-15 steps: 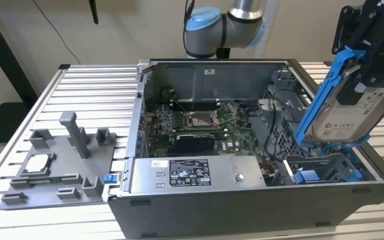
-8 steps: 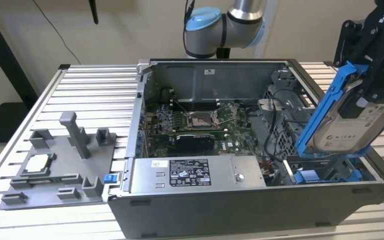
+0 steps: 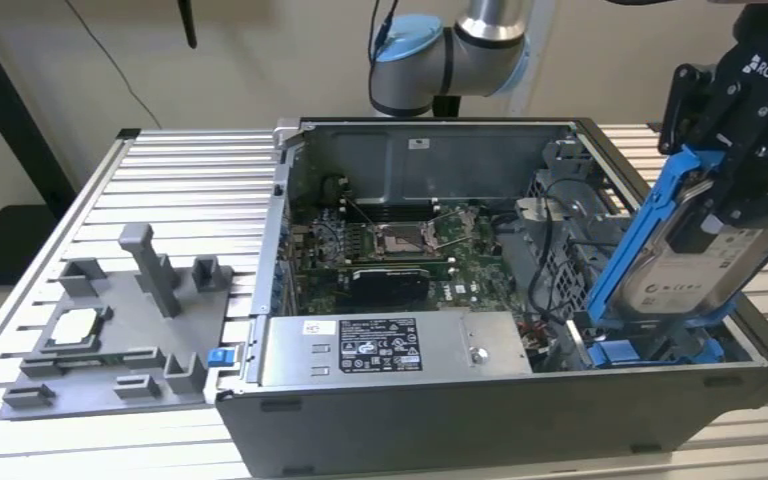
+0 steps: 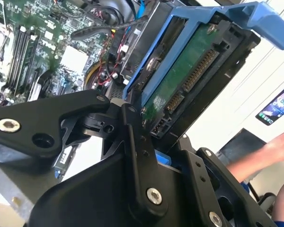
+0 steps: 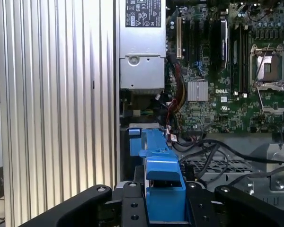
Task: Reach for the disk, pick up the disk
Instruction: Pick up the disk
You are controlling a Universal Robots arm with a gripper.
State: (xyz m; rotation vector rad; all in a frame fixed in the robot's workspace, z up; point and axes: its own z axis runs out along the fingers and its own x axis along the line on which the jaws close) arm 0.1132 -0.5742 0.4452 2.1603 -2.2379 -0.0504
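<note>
The disk (image 3: 688, 268), a silver drive with a white label between blue side rails, hangs tilted above the drive bay at the exterior view's right end of the open computer case (image 3: 464, 420). My black gripper (image 3: 744, 195) is shut on its upper part. In the second wrist view the disk (image 4: 182, 82) shows its green circuit-board underside and connector, with the gripper (image 4: 144, 125) clamped on its upper part. In the first wrist view a blue rail of the disk (image 5: 163, 182) sits between the fingers (image 5: 132, 208) of the gripper (image 5: 164, 205).
Inside the case lie the motherboard (image 3: 384, 240), a long silver box with a sticker (image 3: 384, 350) and loose cables (image 3: 551, 250). A grey fixture with a small square chip (image 3: 77, 325) stands at the exterior view's left on the slatted table (image 3: 184, 190). A person's arm (image 4: 270, 151) is close by.
</note>
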